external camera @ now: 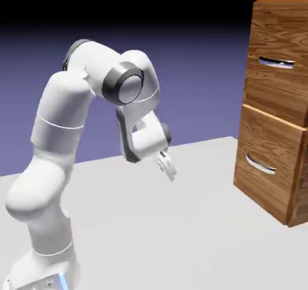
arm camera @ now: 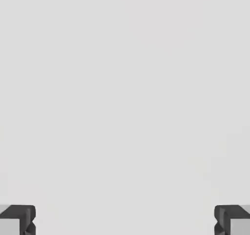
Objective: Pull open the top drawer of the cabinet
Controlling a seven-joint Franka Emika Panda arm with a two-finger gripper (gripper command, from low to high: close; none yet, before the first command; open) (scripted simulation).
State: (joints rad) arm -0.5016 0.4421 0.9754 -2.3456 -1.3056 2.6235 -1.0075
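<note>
Fingers [arm camera: 232,219] stand wide apart with nothing between them, the gripper [external camera: 166,166] pointing down over the bare table [external camera: 180,234], well apart from the closed top drawer [external camera: 278,84] of the cabinet [external camera: 274,162] at the exterior view's right.

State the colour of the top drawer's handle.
Silver; the handle on the brown wood-grain top drawer shows best in the exterior view.
</note>
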